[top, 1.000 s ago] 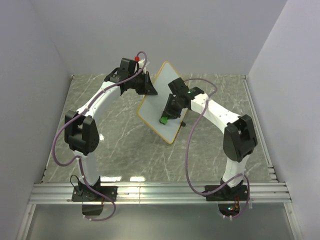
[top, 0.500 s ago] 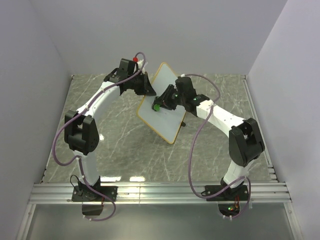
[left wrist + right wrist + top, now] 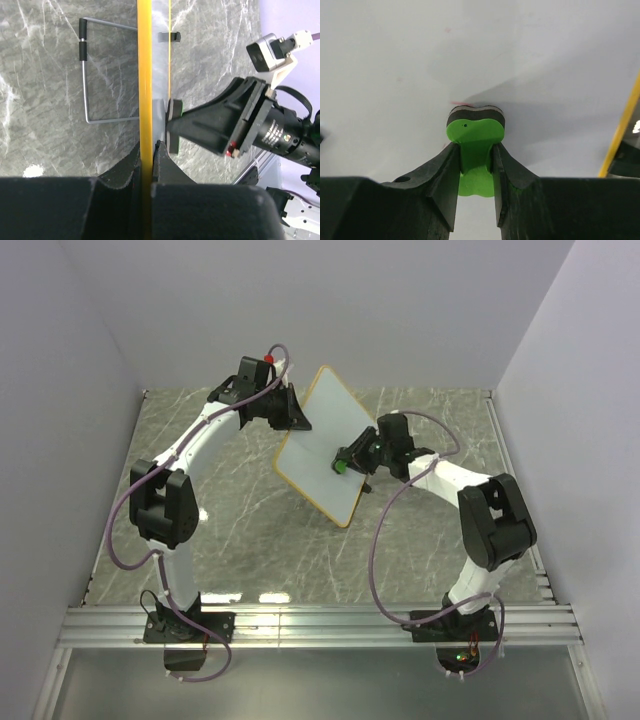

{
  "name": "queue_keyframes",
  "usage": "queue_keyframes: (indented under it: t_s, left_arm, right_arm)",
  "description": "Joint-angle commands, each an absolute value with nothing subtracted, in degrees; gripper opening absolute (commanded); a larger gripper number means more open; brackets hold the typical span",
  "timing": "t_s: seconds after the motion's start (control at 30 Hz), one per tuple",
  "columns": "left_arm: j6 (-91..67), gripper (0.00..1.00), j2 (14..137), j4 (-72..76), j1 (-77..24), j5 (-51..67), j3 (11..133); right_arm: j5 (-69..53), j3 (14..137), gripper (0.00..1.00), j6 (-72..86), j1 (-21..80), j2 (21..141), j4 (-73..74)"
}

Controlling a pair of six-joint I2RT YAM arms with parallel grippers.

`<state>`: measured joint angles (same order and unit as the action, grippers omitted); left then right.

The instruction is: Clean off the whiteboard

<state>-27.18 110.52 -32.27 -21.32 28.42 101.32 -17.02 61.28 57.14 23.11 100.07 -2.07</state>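
Right hand (image 3: 475, 150), gripping the eraser (image 3: 475, 131), has swept back across the whiteboard (image 3: 318, 435) that the left hand (image 3: 148, 150) clamps; wiping continues.

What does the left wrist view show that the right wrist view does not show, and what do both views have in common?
Only the left wrist view: the whiteboard edge-on, the left gripper shut on its yellow frame, the wire stand behind it, the marble table, and the right gripper seen from the side with its wrist camera.
Only the right wrist view: the board's white face, a faint red mark, and the fingers closed on the green eraser.
Both: the eraser against the board, and the yellow frame.
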Motion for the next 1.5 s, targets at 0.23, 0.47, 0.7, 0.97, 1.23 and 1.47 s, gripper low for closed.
queue_keyframes:
  t_s: [0.23,0.47,0.7,0.97,1.23,1.47]
  left_arm:
    - [-21.9,0.0,112.6,-38.0,-26.2,27.0,100.5]
    - [-21.8,0.0,112.0,-38.3,-26.2,26.5,99.3]
    - [-21.2,0.0,111.5,-39.6,-26.2,24.8,99.8]
    - [-21.4,0.0,112.7,-40.1,-26.2,25.0,100.8]
    - [-21.8,0.0,113.2,-39.5,-26.2,25.5,100.8]
    - [-22.3,0.0,112.2,-38.8,-26.2,26.1,99.3]
  right_arm:
    - [-5.9,72.0,0.0,51.5,26.0,109.3,18.0]
    - [-6.3,88.5,0.0,50.2,25.4,116.7,24.8]
    - [-9.3,90.9,0.0,52.6,26.5,118.4,24.2]
    - [-12.9,77.7,0.0,55.7,29.4,110.3,20.0]
    - [-13.1,78.0,0.0,52.0,34.2,106.0,18.9]
    - [-8.4,82.4,0.0,53.4,29.9,108.8,21.9]
